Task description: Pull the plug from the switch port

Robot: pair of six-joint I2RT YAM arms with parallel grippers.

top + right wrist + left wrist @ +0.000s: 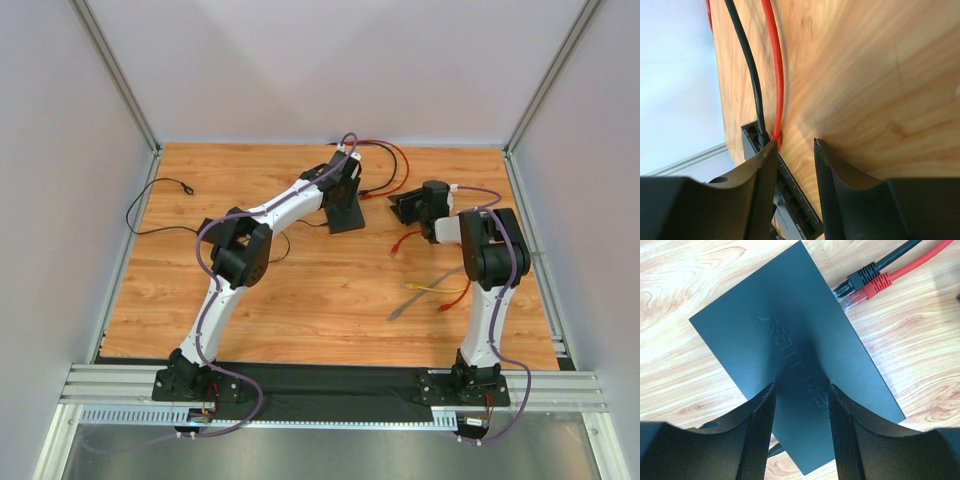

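Switch (790,335) lies flat on the wooden surface (300,300), toward the far middle, and its matte-black top fills my left wrist view. My left gripper (802,390) hangs right over it with the jaws apart. Both fingers (757,435) sit low against the top face and do not pinch its sides.

On the socket side a black plug (864,274) and a red plug (877,285) lie side by side, their clear tips at the switch's edge. I cannot tell how deep either one is seated. My right wrist view looks along the row of sockets (795,210), with the black cable (747,65) and the red cable (774,65) running away across the wood. My right gripper (795,145) is a little short of the red plug. Its jaws are apart with bare wood showing between them; nothing is pinched.

Farther out, near the right arm, loose leads lie on the wood: a short red lead (400,240), a yellow lead (432,288) and a grey lead (400,308). A thin black lead (160,190) trails at the far left. Pale grey panels (300,70) wall three sides, with aluminium posts (115,70) at the far corners. A black mat (330,380) and aluminium rails (110,385) run along the near edge under the arm bases.
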